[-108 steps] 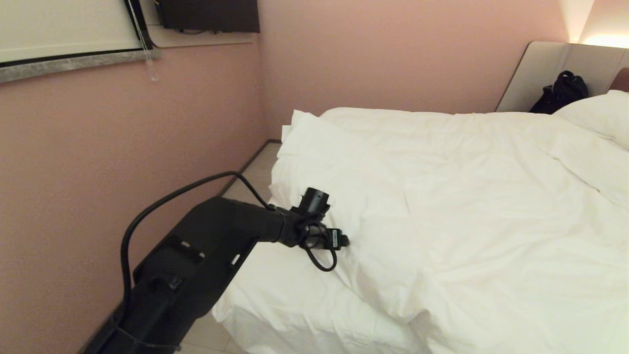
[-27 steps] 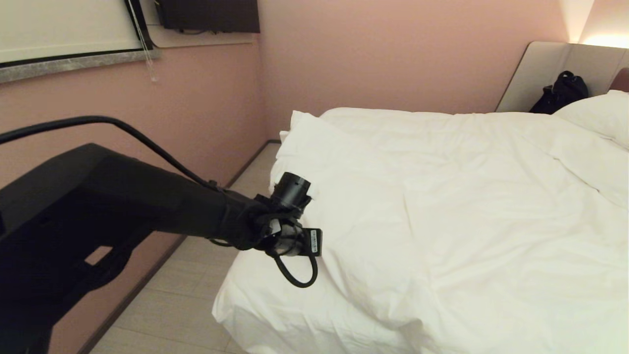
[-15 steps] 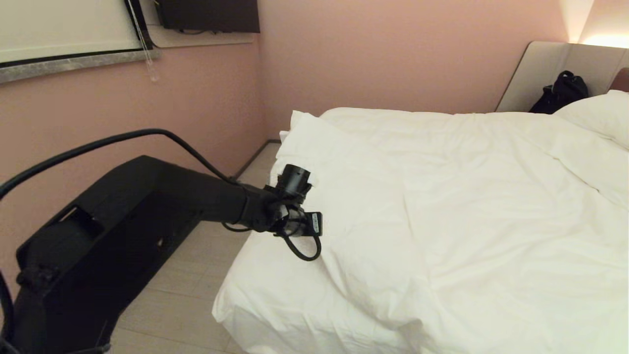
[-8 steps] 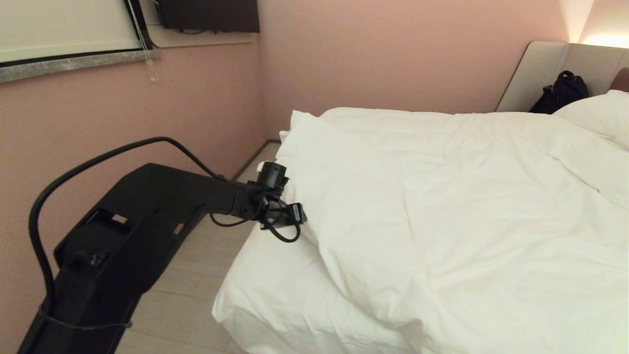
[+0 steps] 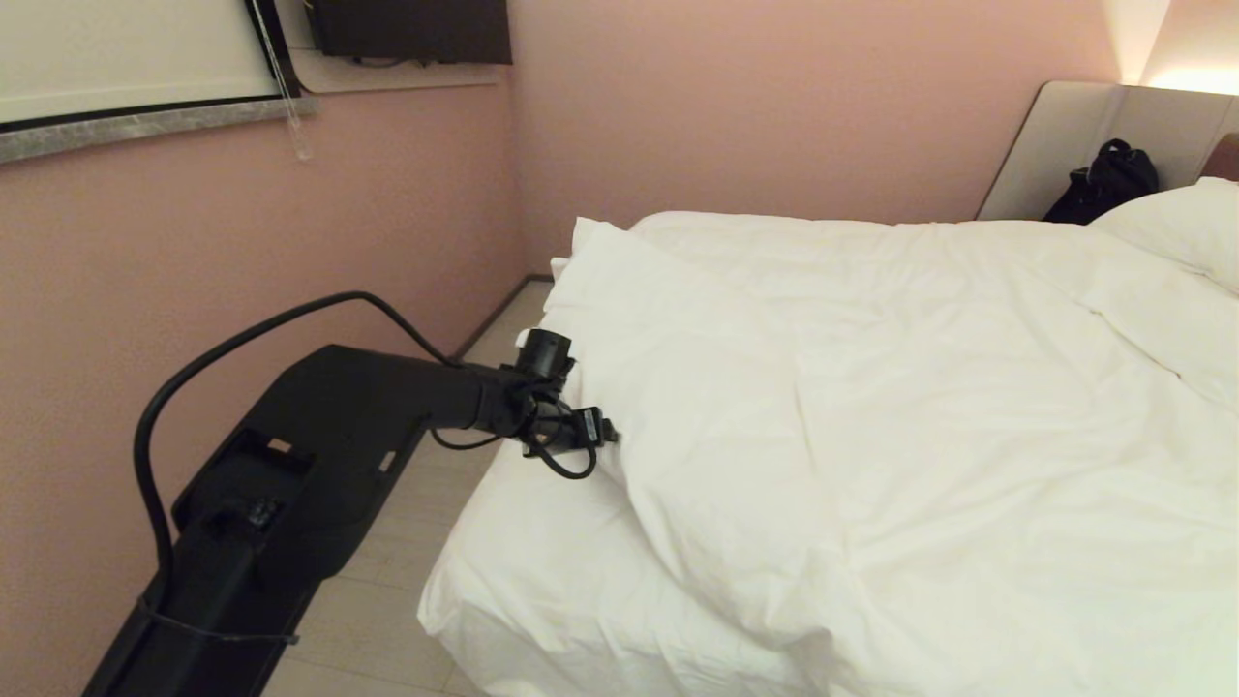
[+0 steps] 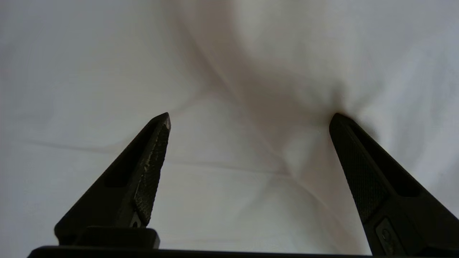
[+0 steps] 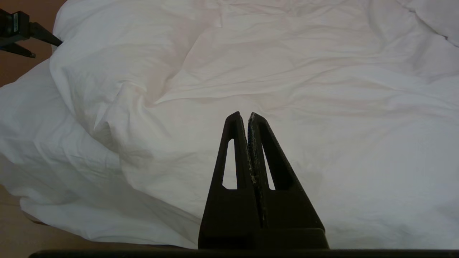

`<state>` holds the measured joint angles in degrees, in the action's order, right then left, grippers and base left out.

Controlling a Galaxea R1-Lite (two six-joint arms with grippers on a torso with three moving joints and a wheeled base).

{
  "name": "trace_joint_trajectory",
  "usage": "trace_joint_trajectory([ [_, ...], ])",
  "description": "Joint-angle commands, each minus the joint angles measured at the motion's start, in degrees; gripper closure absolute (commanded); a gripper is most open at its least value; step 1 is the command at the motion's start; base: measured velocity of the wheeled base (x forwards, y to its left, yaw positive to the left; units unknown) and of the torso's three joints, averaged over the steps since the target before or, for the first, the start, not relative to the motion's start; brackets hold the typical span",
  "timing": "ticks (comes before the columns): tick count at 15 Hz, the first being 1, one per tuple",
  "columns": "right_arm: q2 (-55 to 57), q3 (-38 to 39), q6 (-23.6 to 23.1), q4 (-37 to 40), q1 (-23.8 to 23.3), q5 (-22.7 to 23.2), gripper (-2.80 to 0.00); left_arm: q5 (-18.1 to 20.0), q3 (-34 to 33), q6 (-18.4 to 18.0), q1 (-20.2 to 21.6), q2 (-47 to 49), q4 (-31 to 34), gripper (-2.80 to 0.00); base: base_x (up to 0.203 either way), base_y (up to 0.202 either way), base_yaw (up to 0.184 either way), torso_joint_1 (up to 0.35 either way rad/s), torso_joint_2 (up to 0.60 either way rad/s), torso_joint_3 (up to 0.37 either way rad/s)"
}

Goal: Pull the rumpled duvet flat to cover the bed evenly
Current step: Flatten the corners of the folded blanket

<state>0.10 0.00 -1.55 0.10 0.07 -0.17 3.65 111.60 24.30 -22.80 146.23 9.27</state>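
Head view: one duvet rumpled across one bed; one pillow; left gripper at its near-left edge. Left wrist: two fingers spread, empty. Right wrist: right gripper closed, empty, above the duvet.

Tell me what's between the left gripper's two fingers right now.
Only the duvet lies between the open left gripper fingers, ungripped; the left wrist view shows it.

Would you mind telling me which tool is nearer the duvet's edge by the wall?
Left. The left tool is open right at the duvet; the right tool hangs shut above its middle.
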Motion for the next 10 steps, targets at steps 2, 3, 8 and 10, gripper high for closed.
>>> trace_joint_trajectory([
  [2, -0.01, 0.00, -0.03, -0.08, 0.01, -0.01, 0.00, 2.12, 0.10, 0.13, -0.73, 0.35, -1.13, -2.80, 0.000, 0.000, 0.000, 0.000, 0.00, 0.000],
  [3, -0.01, 0.00, -0.03, -0.08, 0.01, -0.01, 0.00, 2.46, 0.10, 0.13, -1.12, 0.37, -1.99, -2.80, 0.000, 0.000, 0.000, 0.000, 0.00, 0.000],
  [8, -0.01, 0.00, -0.03, -0.01, 0.01, -0.01, 0.00, 4.08, 0.10, -0.69, -1.90, 1.55, -3.72, -2.80, 0.000, 0.000, 0.000, 0.000, 0.00, 0.000],
  [10, -0.02, 0.00, -0.03, -0.08, 0.01, -0.01, 0.00, 4.99, 0.10, -4.08, -1.90, 2.48, -3.82, -2.80, 0.000, 0.000, 0.000, 0.000, 0.00, 0.000],
])
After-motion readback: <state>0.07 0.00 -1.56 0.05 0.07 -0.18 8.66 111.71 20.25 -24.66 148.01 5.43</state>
